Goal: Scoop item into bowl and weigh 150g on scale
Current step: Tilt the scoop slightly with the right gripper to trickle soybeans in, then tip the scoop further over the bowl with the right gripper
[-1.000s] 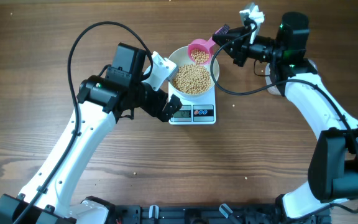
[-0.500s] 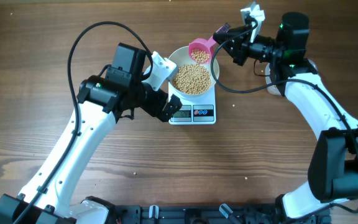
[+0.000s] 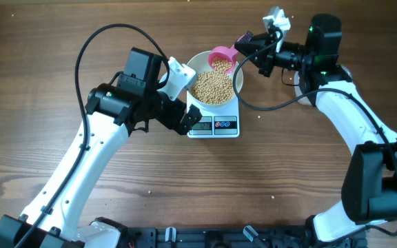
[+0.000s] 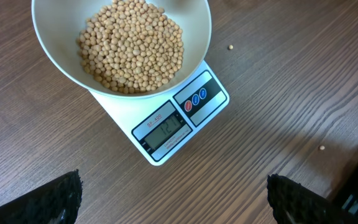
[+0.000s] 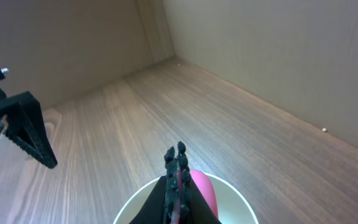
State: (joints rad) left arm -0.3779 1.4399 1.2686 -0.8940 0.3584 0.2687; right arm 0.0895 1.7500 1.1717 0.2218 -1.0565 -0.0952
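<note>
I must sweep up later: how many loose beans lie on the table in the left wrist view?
2. One bean lies right of the bowl, apart from it; a second bean lies farther right, past the scale. Others may be hidden outside this view.

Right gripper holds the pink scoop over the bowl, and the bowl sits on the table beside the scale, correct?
No. The bowl sits on the scale, not beside it; the left wrist view shows this. The right gripper does hold the pink scoop over the bowl.
</note>
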